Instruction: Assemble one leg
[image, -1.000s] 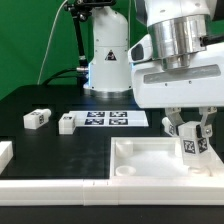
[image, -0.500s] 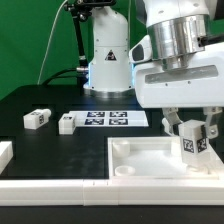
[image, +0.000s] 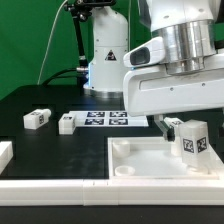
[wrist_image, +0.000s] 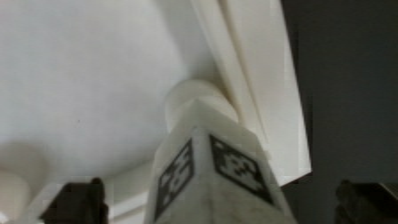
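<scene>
A white leg (image: 193, 141) with black-and-white tags stands upright in the near corner of the white tray-like panel (image: 140, 165), at the exterior view's right. In the wrist view the leg (wrist_image: 217, 165) runs down to a round seat by the panel's raised rim (wrist_image: 240, 60). My gripper (image: 190, 133) hangs over the leg. In the wrist view the gripper (wrist_image: 222, 205) has one dark finger (wrist_image: 80, 202) on each side of the leg, with a gap to it on both sides, so it is open.
Two more legs (image: 37, 118) (image: 67, 123) lie on the black table at the exterior view's left, beside the marker board (image: 108, 119). A white part (image: 5, 153) sits at the left edge. The arm's base (image: 108, 60) stands behind.
The hand has turned about its vertical axis over the leg and now shows a broad flat side. The leg's tag faces the camera as before. The leg stays in the corner.
</scene>
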